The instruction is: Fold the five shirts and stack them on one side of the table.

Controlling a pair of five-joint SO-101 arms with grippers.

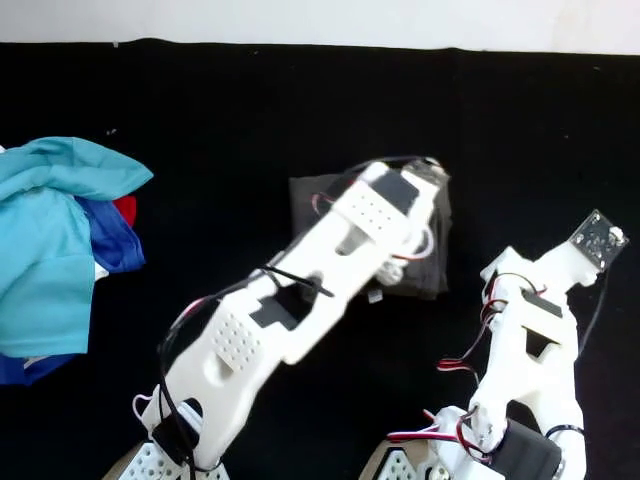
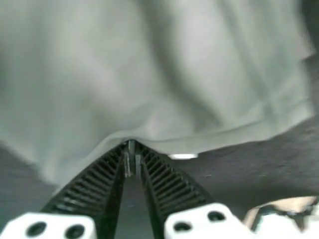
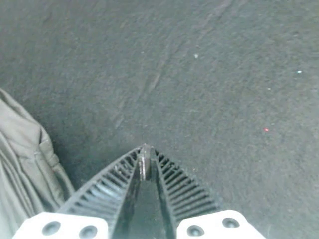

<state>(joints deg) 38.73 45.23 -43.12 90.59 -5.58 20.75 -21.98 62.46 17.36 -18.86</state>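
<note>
- Left gripper (image 2: 130, 149): jaws clenched, tips at the hem of the grey shirt (image 2: 149, 64); cannot tell whether cloth is pinched.
- Grey shirt lies mid-table (image 1: 250, 100).
- Right gripper (image 3: 145, 154): clenched over bare table, just beside that shirt.
- Shirt pile (image 1: 50, 240) sits at the table's left edge.

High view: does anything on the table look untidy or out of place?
Yes. At the left edge, the teal shirt lies crumpled over a blue shirt and a red shirt, a loose heap rather than a folded stack.
</note>
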